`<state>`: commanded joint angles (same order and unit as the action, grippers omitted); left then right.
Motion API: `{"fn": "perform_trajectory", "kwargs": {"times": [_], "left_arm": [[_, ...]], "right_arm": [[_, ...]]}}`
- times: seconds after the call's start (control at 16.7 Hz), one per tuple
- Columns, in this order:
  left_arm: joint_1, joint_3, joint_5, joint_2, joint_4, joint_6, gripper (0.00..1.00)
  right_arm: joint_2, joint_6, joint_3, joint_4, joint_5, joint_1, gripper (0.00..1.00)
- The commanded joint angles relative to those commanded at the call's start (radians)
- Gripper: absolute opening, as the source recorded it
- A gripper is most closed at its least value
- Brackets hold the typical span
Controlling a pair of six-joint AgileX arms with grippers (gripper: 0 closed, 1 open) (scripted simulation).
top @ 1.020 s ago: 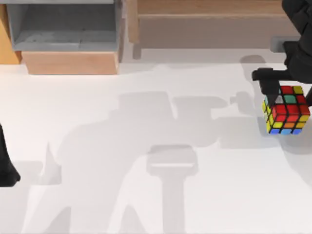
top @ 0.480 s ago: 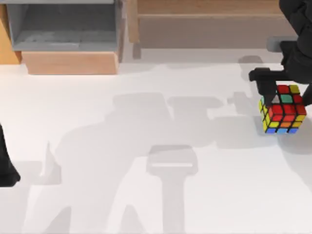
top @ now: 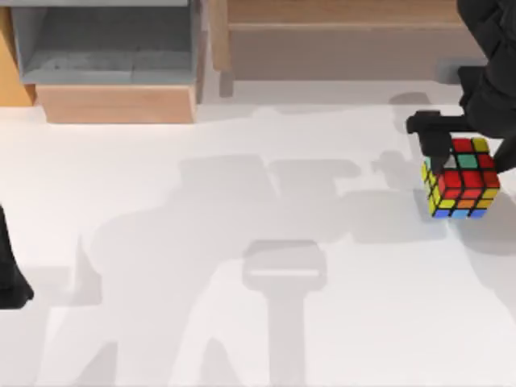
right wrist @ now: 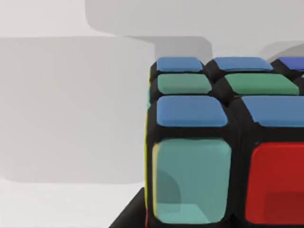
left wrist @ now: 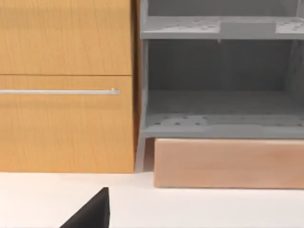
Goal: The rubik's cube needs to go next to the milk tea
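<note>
The rubik's cube (top: 461,189), a black-gridded cube with red, yellow, green, orange and blue stickers, is at the table's right side. My right gripper (top: 469,155) comes down on it from the back right and is shut on it, one dark finger (top: 436,145) against the cube's left face. The right wrist view has the cube (right wrist: 228,156) close up, with blue, green, teal and red stickers. The milk tea is out of view. My left arm (top: 10,274) stays parked at the left edge.
A grey open shelf unit (top: 105,40) on a light wooden base (top: 117,103) stands at the back left, and a long wooden board (top: 347,40) runs along the back. The left wrist view faces a wooden cabinet front (left wrist: 66,118) beside the grey shelves (left wrist: 218,85).
The right gripper has carried the cube a short way to the left and slightly toward the back. The left arm has not moved.
</note>
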<state>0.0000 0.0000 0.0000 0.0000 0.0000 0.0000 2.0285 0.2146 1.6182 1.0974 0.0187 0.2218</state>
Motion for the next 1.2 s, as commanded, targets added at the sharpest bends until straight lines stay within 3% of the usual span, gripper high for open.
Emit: {"fn": "perform_trajectory", "kwargs": {"times": [0.66, 1.2], "left_arm": [[0.0, 0.0, 0.0, 0.0, 0.0, 0.0, 1.0], [0.0, 0.0, 0.0, 0.0, 0.0, 0.0, 1.0]], "right_arm": [[0.042, 0.001, -0.025, -0.007, -0.012, -0.025, 0.0], [0.042, 0.001, -0.025, -0.007, -0.012, -0.025, 0.68]]}}
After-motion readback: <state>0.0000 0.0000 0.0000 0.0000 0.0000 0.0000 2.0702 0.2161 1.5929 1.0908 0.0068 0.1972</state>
